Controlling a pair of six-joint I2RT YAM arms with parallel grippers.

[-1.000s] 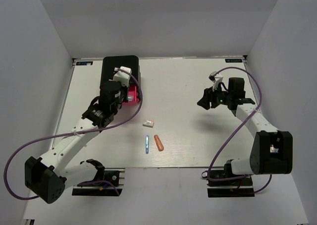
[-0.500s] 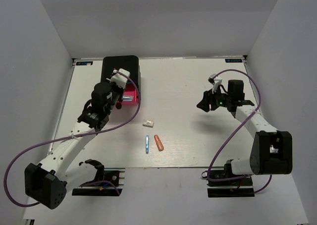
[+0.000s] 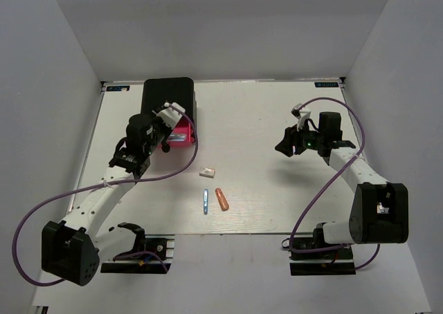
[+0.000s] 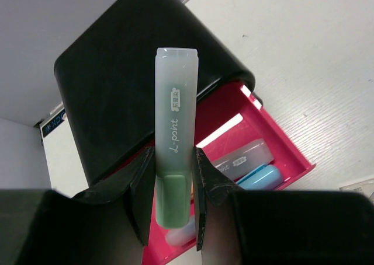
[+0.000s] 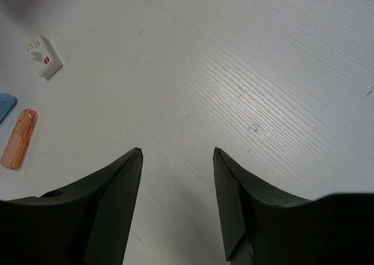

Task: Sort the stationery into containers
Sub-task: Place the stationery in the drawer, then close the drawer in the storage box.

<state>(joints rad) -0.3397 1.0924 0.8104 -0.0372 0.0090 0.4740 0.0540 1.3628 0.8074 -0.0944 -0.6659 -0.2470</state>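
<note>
The left pincer [image 4: 172, 160] is clenched on the green marker [image 4: 175, 113], held upright above the open pink drawer [image 4: 266, 128] of the black box [image 4: 117, 72], at the far left corner of the surface [image 3: 263, 120]. To do this well, I would lower it beside the two markers [image 4: 242, 156] lying inside, tip it flat, then let go. The right pincer [image 5: 177, 154] hangs released and empty over the surface's right side.
</note>
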